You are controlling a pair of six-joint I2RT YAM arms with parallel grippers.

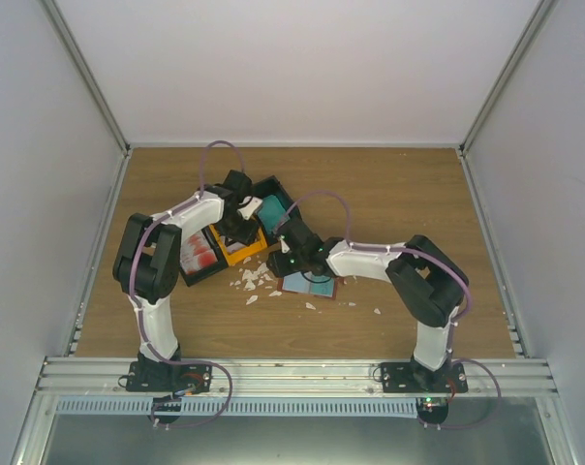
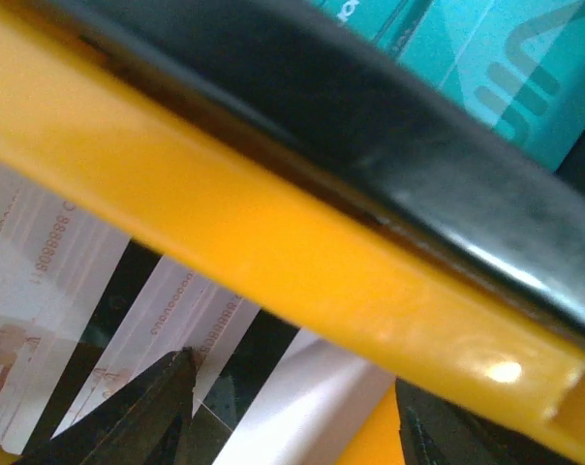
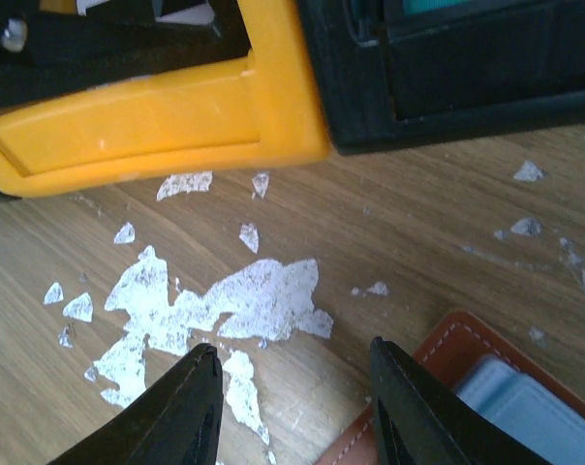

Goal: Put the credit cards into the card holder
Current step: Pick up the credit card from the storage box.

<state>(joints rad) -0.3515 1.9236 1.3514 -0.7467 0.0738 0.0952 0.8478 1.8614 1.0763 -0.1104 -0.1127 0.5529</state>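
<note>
Lower the spread left gripper (image 2: 292,392) onto the credit cards (image 2: 167,310) beneath in the orange bin (image 2: 273,252), long axes 1-to-7 o'clock in its wrist view. Carry toward 4 o'clock, seen from above, to the card holder (image 3: 443,363) beside the spread, empty right gripper (image 3: 292,354).

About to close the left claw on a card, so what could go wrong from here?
1. The left claw sits close to the orange bin wall. Closing may catch the wall, or two overlapping white cards at once.
2. The right claw hangs open over white scraps at the card holder edge, not gripping it. The holder may slide when a card is pushed in.
</note>
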